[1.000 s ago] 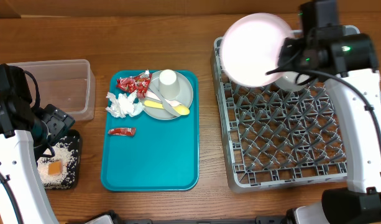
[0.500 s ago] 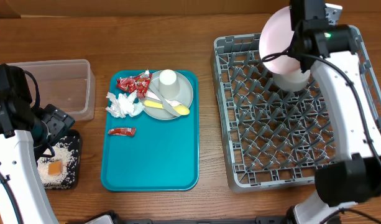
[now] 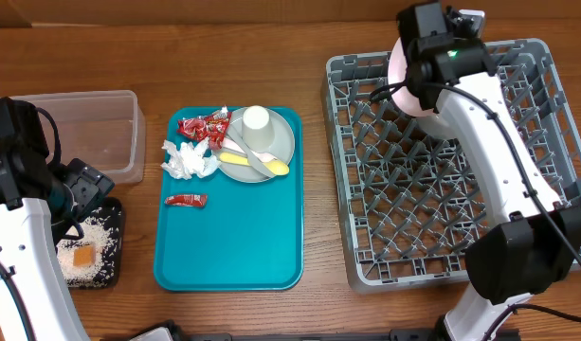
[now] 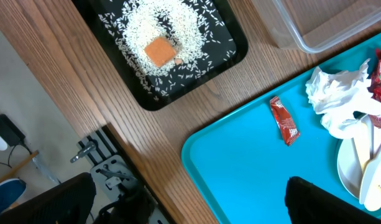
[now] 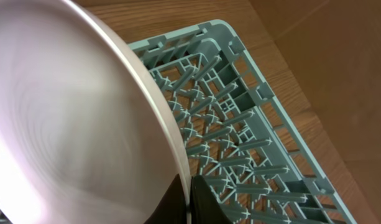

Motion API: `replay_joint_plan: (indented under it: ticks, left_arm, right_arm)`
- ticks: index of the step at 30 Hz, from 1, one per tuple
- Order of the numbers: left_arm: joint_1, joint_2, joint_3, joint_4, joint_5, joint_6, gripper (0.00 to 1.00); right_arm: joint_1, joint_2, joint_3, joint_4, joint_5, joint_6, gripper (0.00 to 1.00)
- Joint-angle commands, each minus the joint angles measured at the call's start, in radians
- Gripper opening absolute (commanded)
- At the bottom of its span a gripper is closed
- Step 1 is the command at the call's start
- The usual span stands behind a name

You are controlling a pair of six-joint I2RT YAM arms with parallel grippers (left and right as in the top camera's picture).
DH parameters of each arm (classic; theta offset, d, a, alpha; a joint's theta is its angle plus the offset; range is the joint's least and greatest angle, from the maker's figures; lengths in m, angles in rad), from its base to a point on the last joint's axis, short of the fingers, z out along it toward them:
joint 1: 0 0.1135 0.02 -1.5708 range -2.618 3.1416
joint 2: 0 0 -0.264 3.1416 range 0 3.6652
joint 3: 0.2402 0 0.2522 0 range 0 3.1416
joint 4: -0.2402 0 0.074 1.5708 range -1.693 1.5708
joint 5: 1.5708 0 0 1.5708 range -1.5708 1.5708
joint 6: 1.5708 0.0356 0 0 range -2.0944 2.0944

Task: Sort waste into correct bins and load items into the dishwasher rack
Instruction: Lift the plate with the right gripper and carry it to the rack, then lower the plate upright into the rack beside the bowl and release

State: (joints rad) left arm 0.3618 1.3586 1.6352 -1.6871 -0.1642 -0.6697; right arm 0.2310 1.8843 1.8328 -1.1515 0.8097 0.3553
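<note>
Overhead view: the right arm rises from the near right corner and reaches over the dishwasher rack [image 3: 442,199] to its far left part. There the right gripper [image 3: 421,59] is closed on the pale pink plate [image 3: 401,74]. The plate stands on its edge, nearly upright, and its long line runs from far to near. The left arm is at the left edge of the table, and the left gripper [image 3: 80,194] hangs over the far end of the black tray [image 3: 111,275], just near the clear tub [image 3: 91,128]. Rice grains [image 3: 89,237] and the orange cube [image 3: 82,256] lie in the black tray. On the teal tray [image 3: 228,251] the white plate [image 3: 282,142] carries the white cup [image 3: 257,123] and the yellow spoon [image 3: 262,164]. To the left of it are the white tissue [image 3: 189,159], two red wrappers [image 3: 200,126] and, nearer, one more wrapper [image 3: 186,199].

Left wrist view: the two dark fingers [image 4: 330,199] stand wide apart, with nothing between them. Below them are the table and a corner of the teal tray.

Right wrist view: the pink plate fills the left side and its rim runs as a diagonal. The dark fingers [image 5: 199,199] pinch this rim at the bottom. The rack's pegs stand behind the plate; I cannot tell whether the plate touches them.
</note>
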Motion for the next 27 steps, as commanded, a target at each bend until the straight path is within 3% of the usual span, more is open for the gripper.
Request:
replay_joint_plan:
  ticks: [1,27]
  left_arm:
    - [0.005,-0.012,0.017,-0.002,0.0,0.019,1.0]
    - [0.005,-0.012,0.017,-0.002,0.0,0.019,1.0]
  right_arm:
    - [0.005,-0.008,-0.049,0.018,0.073,0.015,0.04]
    - [0.066,-0.008,-0.067,0.026,0.071,-0.011,0.04]
